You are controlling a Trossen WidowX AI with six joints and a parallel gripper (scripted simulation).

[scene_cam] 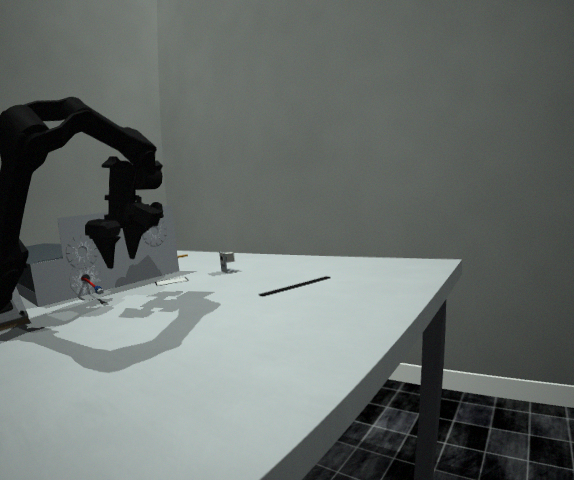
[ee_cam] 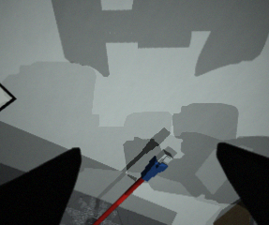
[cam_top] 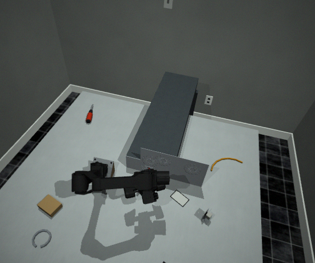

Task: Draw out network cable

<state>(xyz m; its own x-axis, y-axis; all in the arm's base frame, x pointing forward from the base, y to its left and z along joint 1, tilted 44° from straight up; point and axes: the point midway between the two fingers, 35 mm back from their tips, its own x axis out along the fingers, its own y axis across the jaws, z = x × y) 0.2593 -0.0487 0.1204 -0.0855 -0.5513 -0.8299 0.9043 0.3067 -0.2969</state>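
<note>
Wrist view: the network cable [ee_cam: 125, 197] comes out of the panel [ee_cam: 101, 213] at the lower edge of the picture as a red run, ending in a blue boot and a small clear plug [ee_cam: 164, 158]. The plug points away from the panel and appears to hang just above the table [ee_cam: 143, 80], casting its own shadow. No yellow band shows on the exposed length, so judge it to be behind the panel and not yet drawn through.

Handling, as a judgement: you are dealing with a light, flexible cable that will bend sharply if pulled sideways across the hole's edge. The clear plug looks small, hard and probably slick, with a latch tab that could snap. Take hold on the blue boot or the red jacket just behind it, and pull straight along the cable's line.

The gripper [ee_cam: 148, 164] is spread to its full width and carries nothing. Its two dark fingertips stand at either side of the plug, well apart from it and touching neither cable nor panel.

Exterior view: the gripper [scene_cam: 117, 250] hangs point-down in front of the panel [scene_cam: 67, 227], above the cable [scene_cam: 90, 283] at the panel's lower left grommet. The white rectangle [scene_cam: 172, 280] lies to the right along the panel's foot.
</note>
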